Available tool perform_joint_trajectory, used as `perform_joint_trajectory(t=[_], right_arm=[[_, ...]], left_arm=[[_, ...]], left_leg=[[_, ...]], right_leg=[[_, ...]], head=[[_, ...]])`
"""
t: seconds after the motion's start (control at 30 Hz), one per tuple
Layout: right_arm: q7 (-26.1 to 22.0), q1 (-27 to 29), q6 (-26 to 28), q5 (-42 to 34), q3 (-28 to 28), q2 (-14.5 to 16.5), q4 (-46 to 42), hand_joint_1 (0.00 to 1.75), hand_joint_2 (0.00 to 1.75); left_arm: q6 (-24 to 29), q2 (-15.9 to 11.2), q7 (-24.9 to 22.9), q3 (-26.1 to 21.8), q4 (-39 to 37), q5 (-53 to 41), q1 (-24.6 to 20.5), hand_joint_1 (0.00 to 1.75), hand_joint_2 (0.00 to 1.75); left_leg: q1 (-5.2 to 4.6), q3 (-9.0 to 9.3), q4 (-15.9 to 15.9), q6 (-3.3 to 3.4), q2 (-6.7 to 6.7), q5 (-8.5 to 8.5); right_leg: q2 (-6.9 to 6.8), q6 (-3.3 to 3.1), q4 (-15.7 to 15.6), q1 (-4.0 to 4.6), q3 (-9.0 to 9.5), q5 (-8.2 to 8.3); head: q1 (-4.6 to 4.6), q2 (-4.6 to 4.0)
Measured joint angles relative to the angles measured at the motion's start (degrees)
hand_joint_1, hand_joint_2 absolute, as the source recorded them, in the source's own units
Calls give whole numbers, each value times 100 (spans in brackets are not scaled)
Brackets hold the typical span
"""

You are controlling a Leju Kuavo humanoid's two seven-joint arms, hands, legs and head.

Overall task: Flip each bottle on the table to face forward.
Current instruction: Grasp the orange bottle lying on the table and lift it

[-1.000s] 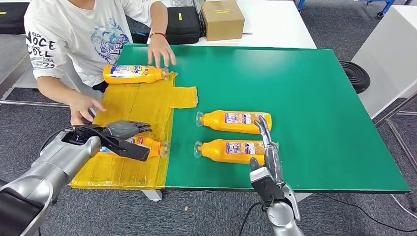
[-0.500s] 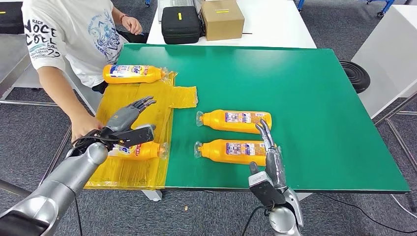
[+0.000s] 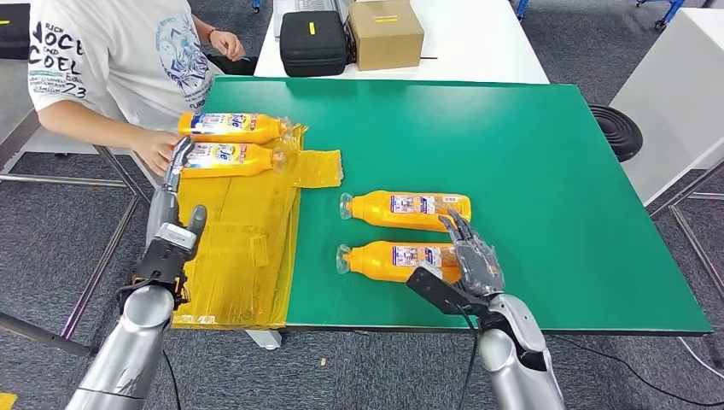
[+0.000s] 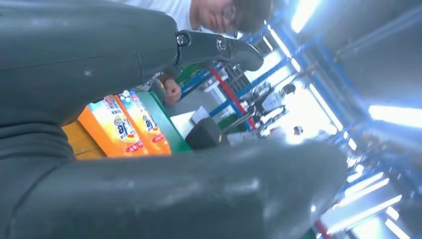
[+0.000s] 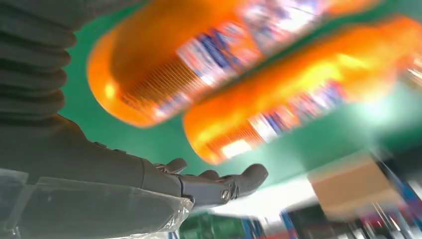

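Observation:
Four orange bottles lie on their sides. Two with blue front labels, the far one [image 3: 230, 128] and the nearer one [image 3: 226, 159], lie side by side at the back of the yellow mat [image 3: 239, 231]; both labels [image 4: 124, 127] appear in the left wrist view. A person's hand [image 3: 158, 149] touches the nearer one. My left hand [image 3: 175, 205] stands open at the mat's left edge, fingertips close to that bottle's base. Two more bottles, one farther [image 3: 405, 207] and one nearer [image 3: 393, 260], lie on the green table [image 3: 529, 171]. My right hand [image 3: 465, 265] is open at the nearer bottle's base [image 5: 214, 55], fingers spread.
A person in a white shirt [image 3: 111, 60] stands at the table's far left corner. A black case [image 3: 314, 43] and a cardboard box [image 3: 386, 32] sit on the white table behind. The green surface to the right of the bottles is bare.
The bottle under my left hand now lies farther back beside the other labelled one, a person's hand on it. My left hand has risen and turned. My right hand turned onto the near bottle's base.

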State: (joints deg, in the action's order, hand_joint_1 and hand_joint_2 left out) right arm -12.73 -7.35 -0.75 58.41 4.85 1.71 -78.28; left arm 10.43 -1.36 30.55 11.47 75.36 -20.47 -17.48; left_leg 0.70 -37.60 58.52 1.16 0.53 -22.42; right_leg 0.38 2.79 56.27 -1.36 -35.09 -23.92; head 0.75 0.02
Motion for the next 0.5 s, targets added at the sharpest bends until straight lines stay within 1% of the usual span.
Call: perform_joint_trajectory(t=[0.1,0.2,0.33,0.5], right_arm=[[135,-315,-286,113,79,-301,539,0,175],[147,-603,-384,112,174,-536,1006,0,175],[148,-812,-442,110,285,-687,1357,0,175],[122,-1187,-651,23,594,-823,1839,0,175]], left_arm=[[16,130,2,-149,268,-109,220,0,175],[46,217,-8,-246,427,-176,350,0,175],[57,278,-20,-326,527,-194,414,0,175],[104,331,-131,-414,653,-291,528,0,175]], left_leg=[[0,-4,0,1,3,1],[-2,-4,1,2,4,1],[-2,-5,1,2,4,1],[0,-4,1,1,0,1]], right_leg=[[-1,1,0,-1,0,0],[-2,1,0,-2,0,1],[-3,2,0,-1,-1,1],[0,2,1,1,-1,2]], head=[[-1,0],[-2,0],[0,0],[-1,0]])
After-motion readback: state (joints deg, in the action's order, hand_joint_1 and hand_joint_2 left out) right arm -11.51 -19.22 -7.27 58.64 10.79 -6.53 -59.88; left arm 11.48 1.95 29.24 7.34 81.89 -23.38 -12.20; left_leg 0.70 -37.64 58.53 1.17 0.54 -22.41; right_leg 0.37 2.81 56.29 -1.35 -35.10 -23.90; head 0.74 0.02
